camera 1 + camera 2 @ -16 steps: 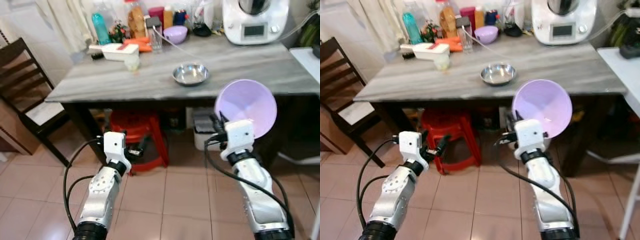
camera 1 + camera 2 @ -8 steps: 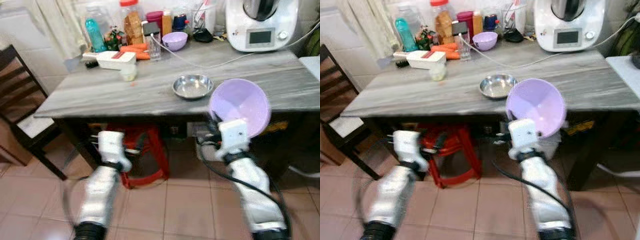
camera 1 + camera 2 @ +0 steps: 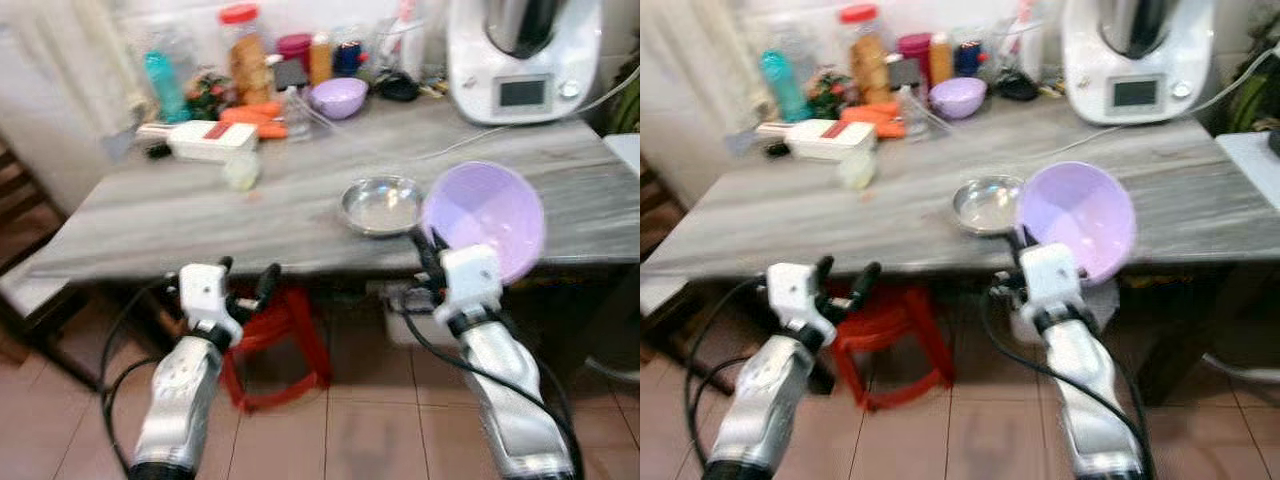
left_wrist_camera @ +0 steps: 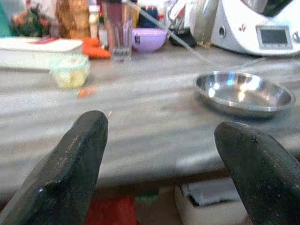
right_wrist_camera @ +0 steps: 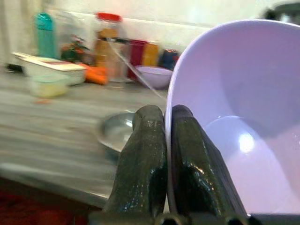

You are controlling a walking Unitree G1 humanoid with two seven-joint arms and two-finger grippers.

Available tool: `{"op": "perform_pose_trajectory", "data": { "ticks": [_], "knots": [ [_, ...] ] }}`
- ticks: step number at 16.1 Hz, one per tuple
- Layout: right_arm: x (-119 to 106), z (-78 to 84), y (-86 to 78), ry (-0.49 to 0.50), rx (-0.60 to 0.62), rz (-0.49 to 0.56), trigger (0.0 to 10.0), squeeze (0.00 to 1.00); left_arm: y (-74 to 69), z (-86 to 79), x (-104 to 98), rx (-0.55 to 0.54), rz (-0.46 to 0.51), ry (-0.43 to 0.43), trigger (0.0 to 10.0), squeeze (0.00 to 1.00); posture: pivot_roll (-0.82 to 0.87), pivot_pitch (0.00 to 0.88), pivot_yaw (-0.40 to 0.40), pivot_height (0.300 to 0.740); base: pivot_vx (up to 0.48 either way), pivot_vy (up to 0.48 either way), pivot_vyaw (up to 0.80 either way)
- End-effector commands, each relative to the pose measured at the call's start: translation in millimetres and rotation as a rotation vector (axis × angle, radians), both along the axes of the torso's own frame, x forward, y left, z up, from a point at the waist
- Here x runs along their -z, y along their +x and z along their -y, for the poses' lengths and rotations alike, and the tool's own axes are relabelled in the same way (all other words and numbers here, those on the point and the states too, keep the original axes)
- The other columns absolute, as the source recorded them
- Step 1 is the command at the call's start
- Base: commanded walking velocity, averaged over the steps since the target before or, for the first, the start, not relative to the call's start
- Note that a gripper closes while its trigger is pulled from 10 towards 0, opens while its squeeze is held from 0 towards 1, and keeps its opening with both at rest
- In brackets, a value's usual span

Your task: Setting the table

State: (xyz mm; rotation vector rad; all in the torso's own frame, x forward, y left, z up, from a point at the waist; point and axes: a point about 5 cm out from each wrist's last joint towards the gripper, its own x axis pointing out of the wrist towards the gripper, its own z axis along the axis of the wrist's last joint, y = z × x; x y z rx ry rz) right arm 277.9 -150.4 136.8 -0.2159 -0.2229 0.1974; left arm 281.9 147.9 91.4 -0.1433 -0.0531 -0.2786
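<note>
Moved: right gripper (image 5: pixel 159 154) and its large lilac bowl (image 3: pixel 485 217) now reach the grey table's (image 3: pixel 200 215) front edge.
Right gripper: pinches that bowl's rim.
Left gripper (image 3: pixel 246 279): fingers spread, empty, above the edge.
Bowls: three — large lilac, steel bowl (image 3: pixel 381 205) beside it, small lilac bowl (image 3: pixel 339 97) behind.

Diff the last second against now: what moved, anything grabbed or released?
The robot has walked up to the table, so the scene looms larger. The right gripper has carried the lilac bowl forward to the table edge, beside the steel bowl. Nothing grabbed or released: it stays shut on the bowl's rim. The left gripper stays open and empty, now near the table's front edge. Table items unmoved.
</note>
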Motion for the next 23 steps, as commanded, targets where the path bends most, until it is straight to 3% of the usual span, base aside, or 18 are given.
{"op": "perform_pose_trajectory", "data": {
  "ticks": [1,8,10,19,20,23],
  "knots": [
    [-5,1.4,-1.9,0.006,0.004,0.017,10.0,0.00,-8.4,-8.8,2,-0.013,-0.013,0.011,10.0,0.00,-0.10,0.000,0.125,0.740,0.424,0.000,0.00],
    [-12,-2.5,6.2,-0.026,-0.036,0.032,10.0,0.00,-12.8,-3.6,-1,-0.001,-0.017,0.001,10.0,0.00,-0.10,0.000,0.111,0.740,0.422,0.000,0.07],
    [-14,-1.0,7.8,-0.035,-0.044,0.039,10.0,0.00,-14.4,-1.4,-4,0.010,0.001,-0.032,10.0,0.00,-0.09,0.000,0.105,0.740,0.000,0.000,0.48],
    [-19,-9.0,8.4,-0.027,-0.132,0.051,10.0,0.00,-20.4,-1.1,-6,0.043,-0.006,-0.003,10.0,0.00,-0.09,0.046,0.103,0.740,0.000,0.000,0.27],
    [-17,-17.1,13.3,-0.090,-0.198,0.031,10.0,0.00,-21.8,-2.1,-5,0.072,-0.010,0.006,10.0,0.00,-0.09,0.050,0.106,0.740,0.000,0.000,0.00],
    [-13,-33.7,23.4,-0.154,-0.322,0.015,10.0,0.00,-24.1,-2.2,-2,0.095,-0.026,0.006,10.0,0.00,-0.08,0.056,0.108,0.740,0.000,0.000,0.00]
  ]
}}
